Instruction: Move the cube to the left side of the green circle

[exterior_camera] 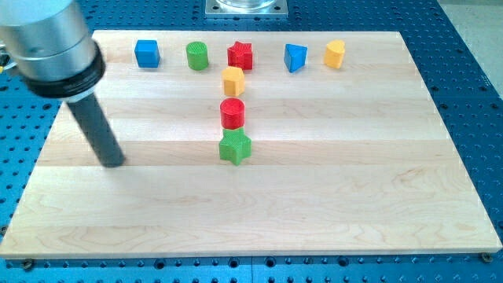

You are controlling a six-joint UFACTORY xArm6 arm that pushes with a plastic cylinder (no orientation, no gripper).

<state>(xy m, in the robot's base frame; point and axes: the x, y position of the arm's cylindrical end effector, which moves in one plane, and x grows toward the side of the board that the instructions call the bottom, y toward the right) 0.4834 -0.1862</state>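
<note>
The arm's grey housing [49, 43] is cut off by the view's top and left edges, so only its lower part shows. It hides the counter's [330, 204] far left corner. The dark rod [98, 134] covers a strip of the wood behind it. At the view's top, a metal base plate [247, 7] is cut by the edge. The green star [234, 147] hides the lower edge of the red cylinder [233, 113]. The yellow block [233, 81] is too small to tell its exact shape.
</note>
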